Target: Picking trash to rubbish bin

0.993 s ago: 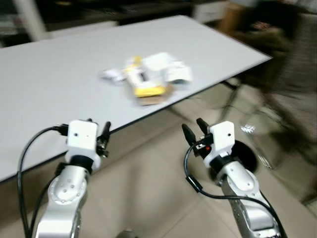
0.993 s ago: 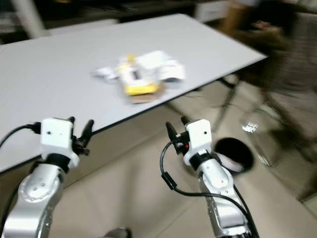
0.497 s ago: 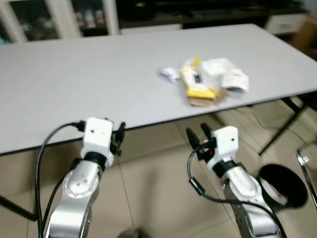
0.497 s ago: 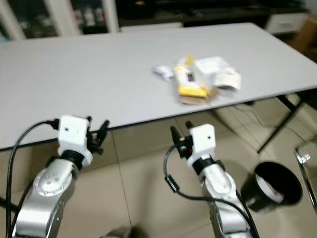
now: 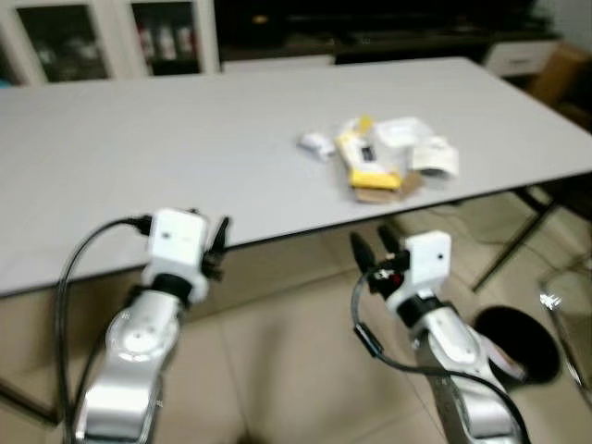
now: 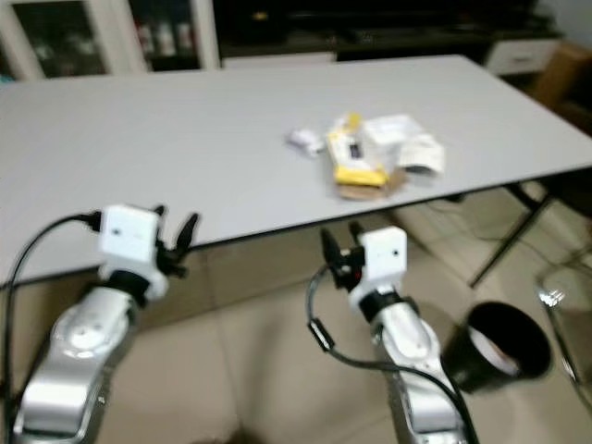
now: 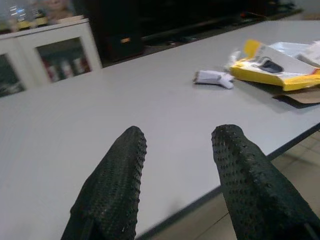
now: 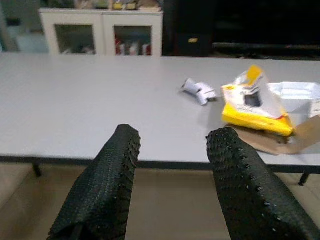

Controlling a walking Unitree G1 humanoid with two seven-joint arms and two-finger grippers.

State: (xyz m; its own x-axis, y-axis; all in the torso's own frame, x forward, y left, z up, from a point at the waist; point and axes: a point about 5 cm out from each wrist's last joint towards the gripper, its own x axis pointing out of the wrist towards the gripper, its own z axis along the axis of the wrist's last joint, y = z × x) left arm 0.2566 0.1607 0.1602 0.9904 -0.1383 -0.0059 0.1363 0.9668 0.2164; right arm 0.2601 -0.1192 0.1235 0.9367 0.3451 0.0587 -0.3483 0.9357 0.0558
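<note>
— Where the robot stands at the near edge of the grey table (image 5: pixel 111 157), how are its claws set?

— The left gripper (image 5: pixel 218 248) hangs above the table's edge, its two black fingers (image 7: pixel 117 187) parted with nothing between them. The right gripper (image 5: pixel 375 252) is raised over the tiled floor (image 5: pixel 277 370), short of the table; its fingers (image 8: pixel 240 185) are likewise spread and hold nothing.

— And the trash?

— It lies in a loose heap on the table, toward the robot's right. A yellow packet (image 5: pixel 368 165) sits on a brown card scrap (image 5: pixel 381 192), with white wrappers (image 5: pixel 416 146) touching it on the far right. A small crumpled white piece (image 5: pixel 316 143) lies just beside the packet on its left.

— The bin?

— A black rubbish bin (image 5: pixel 518 338) stands on the floor beyond the right arm; it seems to hold something pale, though blur hides what. Glass-fronted cabinets (image 5: pixel 111 37) line the far wall.
</note>
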